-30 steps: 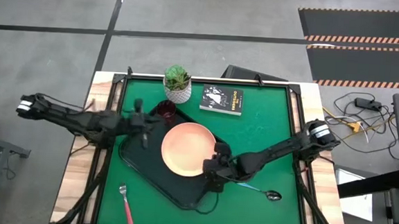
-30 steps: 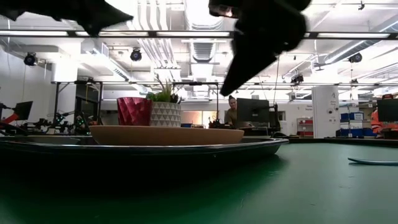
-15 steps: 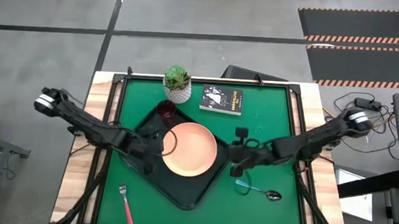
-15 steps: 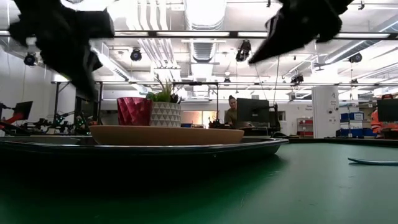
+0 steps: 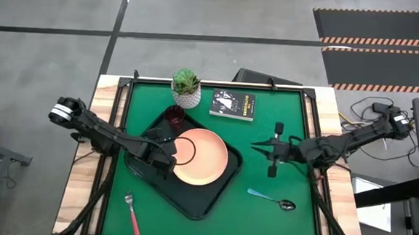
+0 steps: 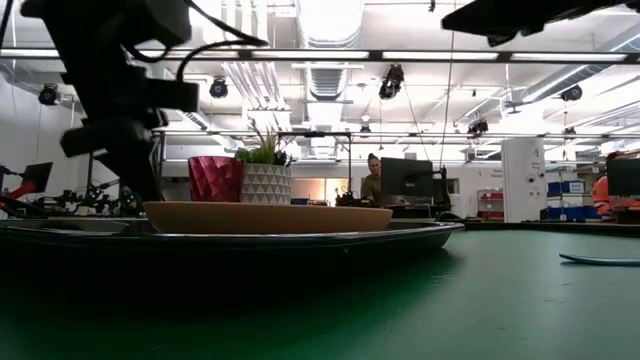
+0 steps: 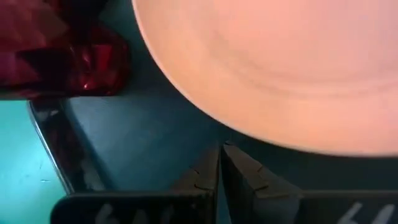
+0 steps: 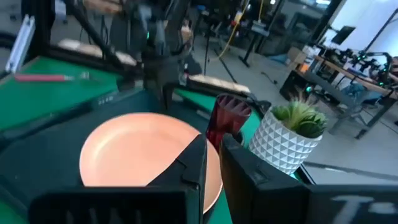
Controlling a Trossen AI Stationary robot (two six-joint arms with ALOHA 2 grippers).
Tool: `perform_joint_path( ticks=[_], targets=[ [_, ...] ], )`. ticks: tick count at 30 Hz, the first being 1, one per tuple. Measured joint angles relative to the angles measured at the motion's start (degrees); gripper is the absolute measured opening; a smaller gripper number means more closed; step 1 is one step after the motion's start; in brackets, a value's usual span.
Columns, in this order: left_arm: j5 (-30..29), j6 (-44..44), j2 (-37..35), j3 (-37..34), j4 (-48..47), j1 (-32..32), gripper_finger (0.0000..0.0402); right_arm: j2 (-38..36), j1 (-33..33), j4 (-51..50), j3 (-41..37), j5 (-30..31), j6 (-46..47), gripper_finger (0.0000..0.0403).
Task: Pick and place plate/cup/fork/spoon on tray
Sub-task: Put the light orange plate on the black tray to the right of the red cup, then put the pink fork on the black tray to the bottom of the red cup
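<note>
High view, plate (image 5: 200,158) on tray (image 5: 206,199), maybe centred

Bright overhead lighting, blurred wrist close-ups

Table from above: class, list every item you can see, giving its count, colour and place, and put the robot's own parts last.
tray: one, black, set at an angle on the green table.
plate: one, salmon-pink, lying on the tray.
cup: one, dark red, at the tray's far corner, near the plant.
fork: one, pink handle, on the mat near the front left edge, off the tray.
spoon: one, light blue handle, on the mat right of the tray.
potted plant: one, white pot, green leaves, at the back edge.
book: one, black, right of the plant.
left gripper: shut, over the tray's left side, beside the plate.
right gripper: fingers close together, empty, right of the tray.
</note>
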Motion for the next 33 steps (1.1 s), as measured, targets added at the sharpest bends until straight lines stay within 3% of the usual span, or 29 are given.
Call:
perform_joint_path(
  ticks=[9, 17, 24, 29, 33],
  targets=[
    [0.5, -0.1, 4.1, 0.4, 9.3, 1.1, 0.0000, -7.1, 0.0, 0.0, -4.4, 0.0, 0.0, 0.0033],
    [4.5, -2.0, 3.9, 3.3, 7.3, 1.1, 0.0000, -6.7, 0.0, 0.3, -4.7, 0.0, -0.3, 0.0033],
    [18.5, -20.0, -0.4, 10.2, -0.7, 0.8, 0.0000, -6.6, 0.0, 0.4, -4.7, 0.0, 0.2, 0.0033],
    [27.6, -35.1, -2.8, 10.5, -0.9, -1.9, 0.0000, -6.5, 0.0, 0.3, -5.0, 0.0, 1.1, 0.0033],
    [39.0, -51.4, -3.0, 10.5, -1.0, -6.4, 0.0000, -6.1, 0.0, 0.4, -5.0, 0.0, 0.0, 0.0033]
  ],
)
